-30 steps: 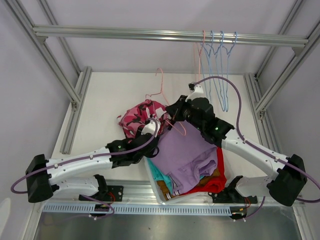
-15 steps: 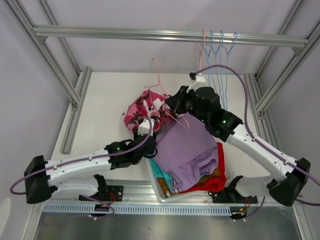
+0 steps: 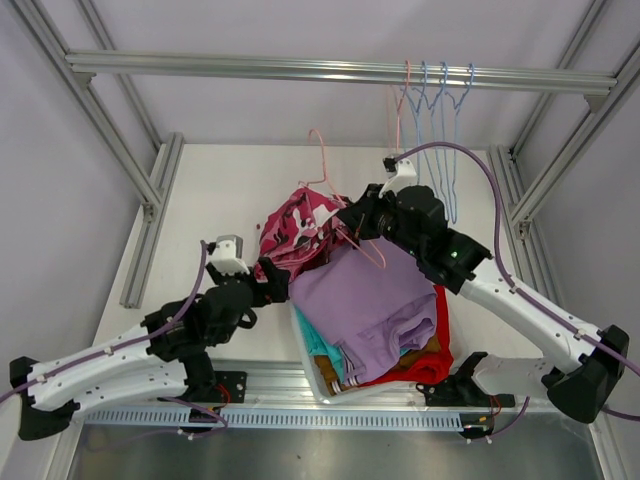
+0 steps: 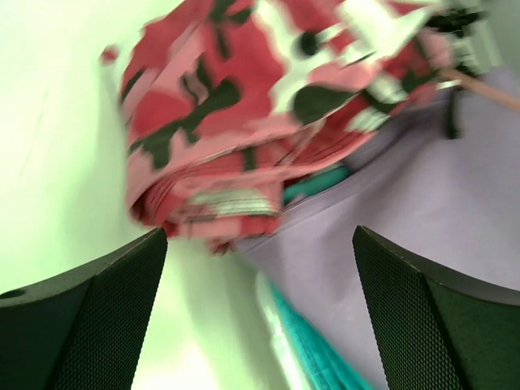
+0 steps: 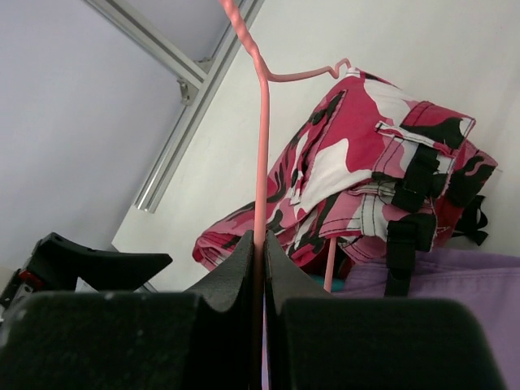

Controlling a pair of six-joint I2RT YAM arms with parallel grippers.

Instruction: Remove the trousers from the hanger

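The pink camouflage trousers (image 3: 298, 225) hang bunched above the table at the bin's far left corner, with the pink hanger (image 3: 322, 165) running into them. My right gripper (image 3: 348, 222) is shut on the hanger's wire (image 5: 262, 146); the hanger's lower part passes behind the camouflage trousers (image 5: 366, 191). My left gripper (image 3: 272, 282) is open and empty, just short of the trousers (image 4: 219, 114), its fingers (image 4: 81, 317) wide apart. The lilac trousers (image 3: 365, 295) top the pile, over the teal (image 3: 315, 345), mustard-brown (image 3: 330, 375) and red (image 3: 435, 350) ones.
A white bin (image 3: 305, 360) at the near edge holds the pile. Several blue hangers (image 3: 440, 130) and a pink one (image 3: 398, 105) hang from the rail (image 3: 250, 68) at the back right. Frame posts stand at both sides.
My left arm has drawn back to the near left, away from the camouflage trousers. My right gripper has lifted the hanger and trousers a little.
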